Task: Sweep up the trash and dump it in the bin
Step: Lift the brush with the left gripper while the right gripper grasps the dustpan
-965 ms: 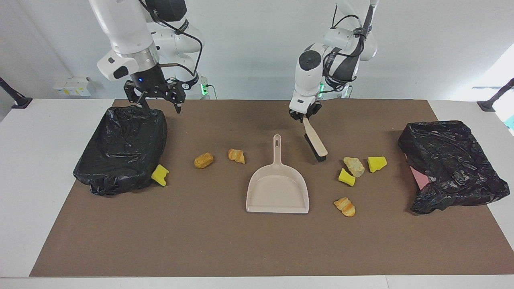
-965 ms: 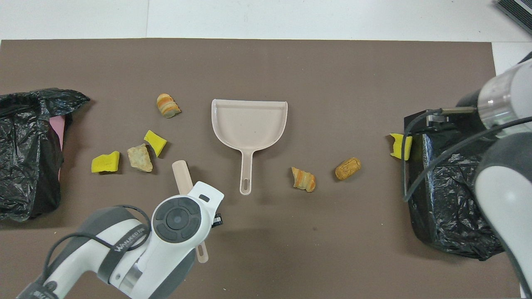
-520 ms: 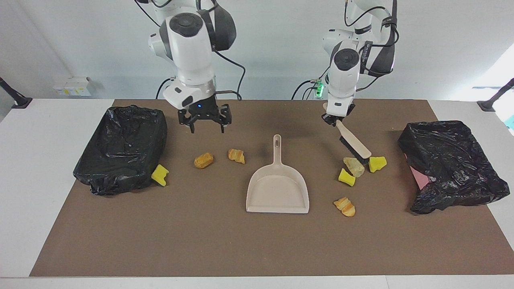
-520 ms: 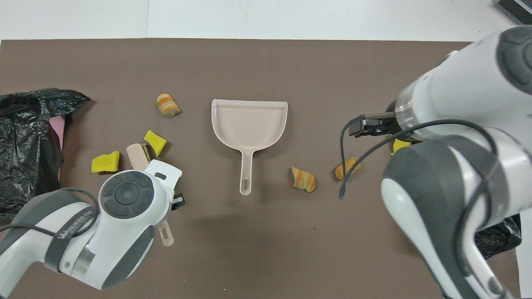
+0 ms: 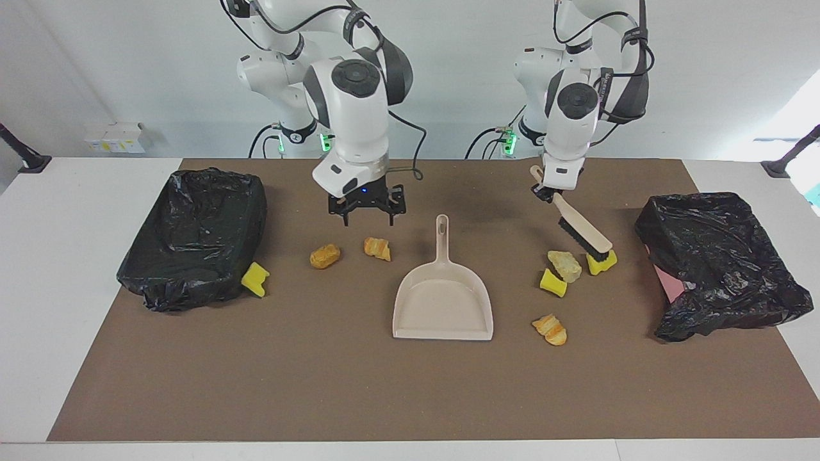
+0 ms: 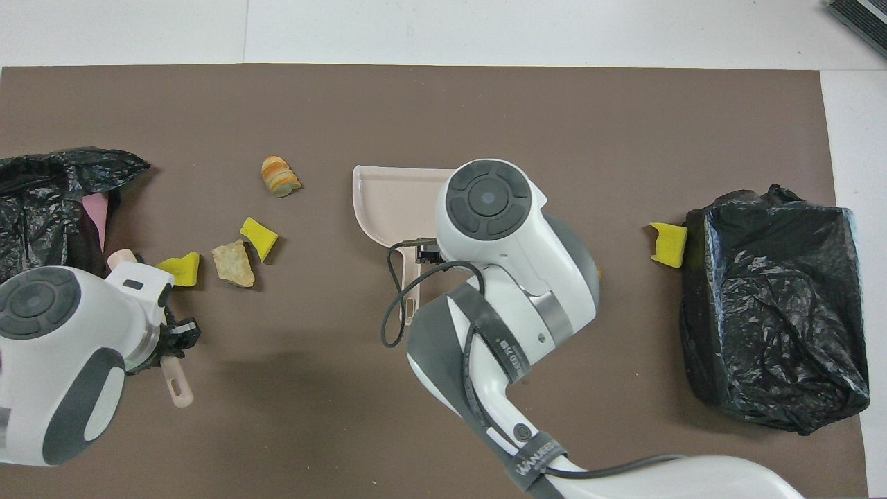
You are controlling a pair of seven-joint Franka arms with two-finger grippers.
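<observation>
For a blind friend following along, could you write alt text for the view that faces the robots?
The left end effector, shut on a brush, lowers its bristles onto a yellow chunk near one black-bagged bin. The right end effector hangs open beside the handle of the empty beige dustpan.

Seven trash chunks (image 5: 564, 266), two bins (image 5: 192, 237).

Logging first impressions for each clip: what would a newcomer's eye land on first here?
Probably the beige dustpan lying mid-mat with yellow and tan trash chunks scattered to either side. Next, the left gripper shut on a brush, its bristles at a yellow chunk. The right gripper hovers open beside the dustpan's handle; black-bagged bins sit at both ends.
</observation>
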